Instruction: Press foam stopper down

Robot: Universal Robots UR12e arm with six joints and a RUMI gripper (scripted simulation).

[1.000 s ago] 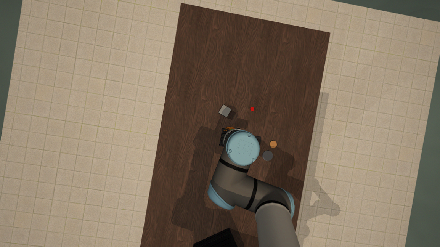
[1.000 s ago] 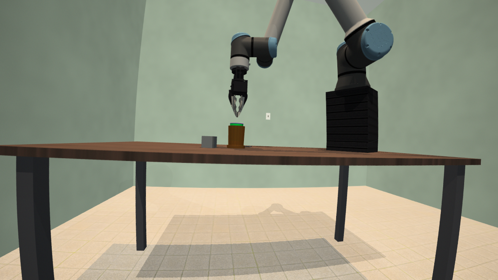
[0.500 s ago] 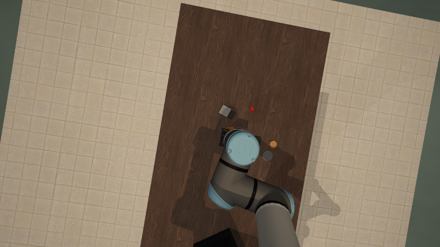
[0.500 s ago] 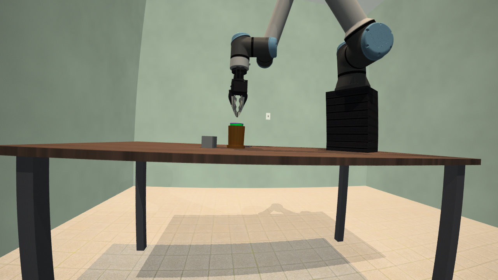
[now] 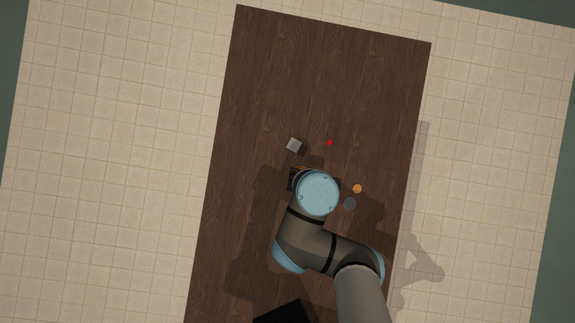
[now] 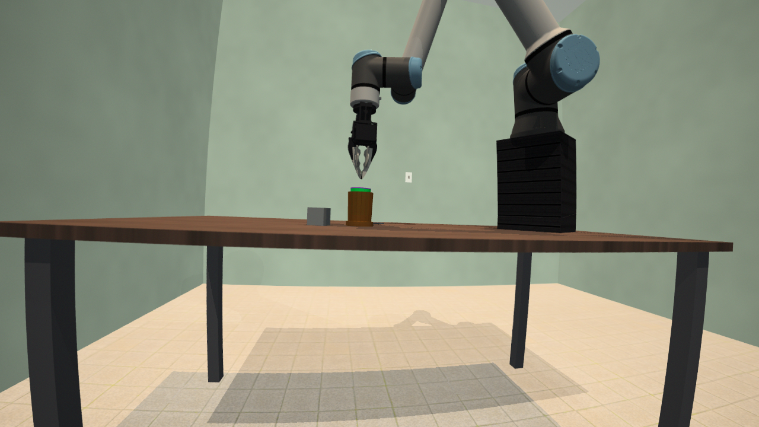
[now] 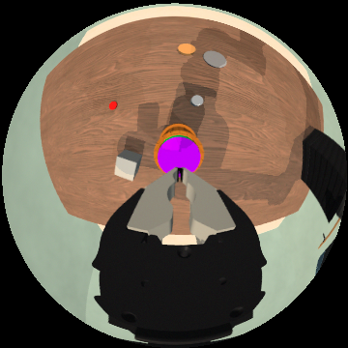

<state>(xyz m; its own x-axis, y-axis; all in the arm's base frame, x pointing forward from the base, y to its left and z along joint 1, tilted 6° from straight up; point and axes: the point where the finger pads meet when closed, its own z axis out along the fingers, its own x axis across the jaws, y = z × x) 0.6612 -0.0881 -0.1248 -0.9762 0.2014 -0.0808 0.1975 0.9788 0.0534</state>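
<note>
A brown jar stands upright on the wooden table. Its foam stopper sticks up a little above the rim; the side shows green in the side view and the top shows magenta in the wrist view. Nothing lies on the stopper. My gripper is shut and empty, pointing straight down, a short way above the stopper and apart from it. In the wrist view the fingertips sit at the near edge of the stopper. In the overhead view the wrist hides the jar almost fully.
A grey cube sits just left of the jar, also in the wrist view. An orange disc, a grey disc and a small red dot lie on the table. The black robot pedestal stands at the right.
</note>
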